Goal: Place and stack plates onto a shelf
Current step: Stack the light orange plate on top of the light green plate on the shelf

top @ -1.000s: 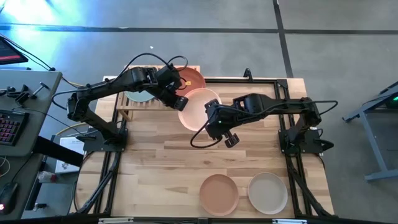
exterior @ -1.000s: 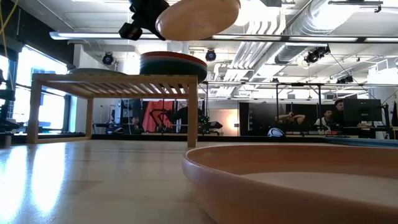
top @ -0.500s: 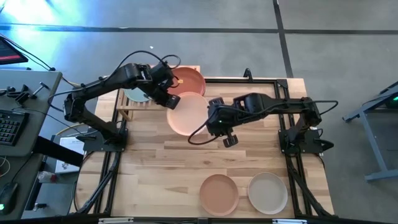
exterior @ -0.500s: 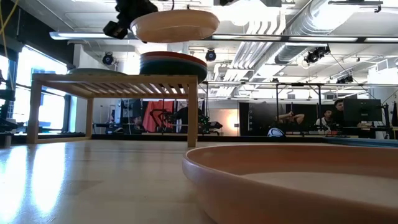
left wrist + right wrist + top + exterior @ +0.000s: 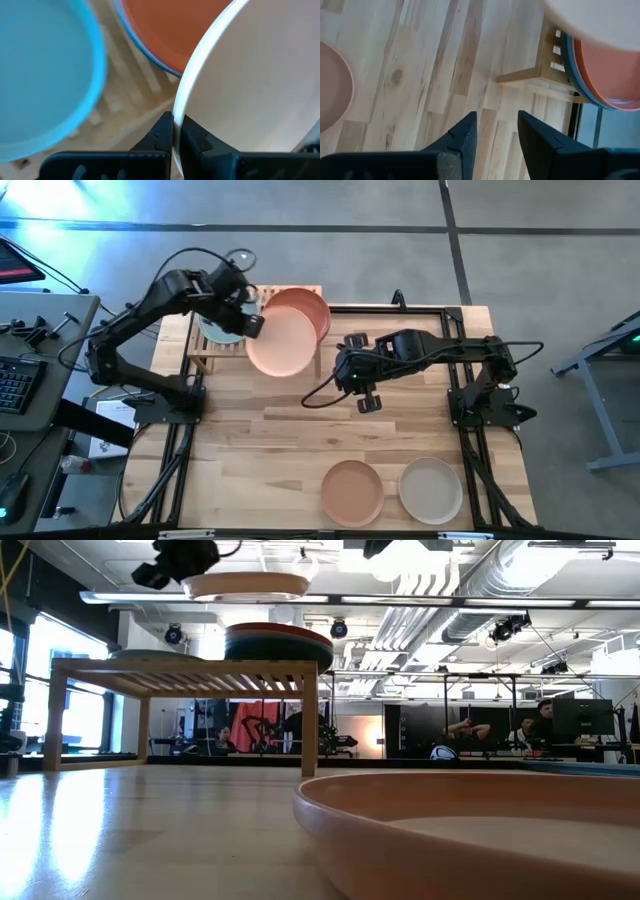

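A pale pink plate (image 5: 283, 343) hangs level in the air with my left gripper (image 5: 250, 321) shut on it. It is over the near right part of the wooden shelf (image 5: 205, 358) and just above the stack of plates (image 5: 278, 640), whose top plate is terracotta (image 5: 308, 307). A light blue plate (image 5: 218, 332) lies on the shelf's left half. My right gripper (image 5: 345, 366) stands open over the table, right of the pink plate and apart from it. My left gripper pinches the pink plate's rim (image 5: 177, 107) between its two fingers, on the plate's left side. The fingers come from the table's left. The plate (image 5: 245, 585) is level and lifted clear, above the stack.
A peach plate (image 5: 352, 491) and a beige plate (image 5: 431, 488) lie on the butcher-block table near its front edge. Bare wood lies between them and the shelf. A black frame (image 5: 470, 310) runs along the table's edges.
My left gripper has carried the pink plate toward the table's left and far edge, over the shelf. The plate, tilted a second ago, now hangs level. It has come away from my right gripper, which has stayed almost in place.
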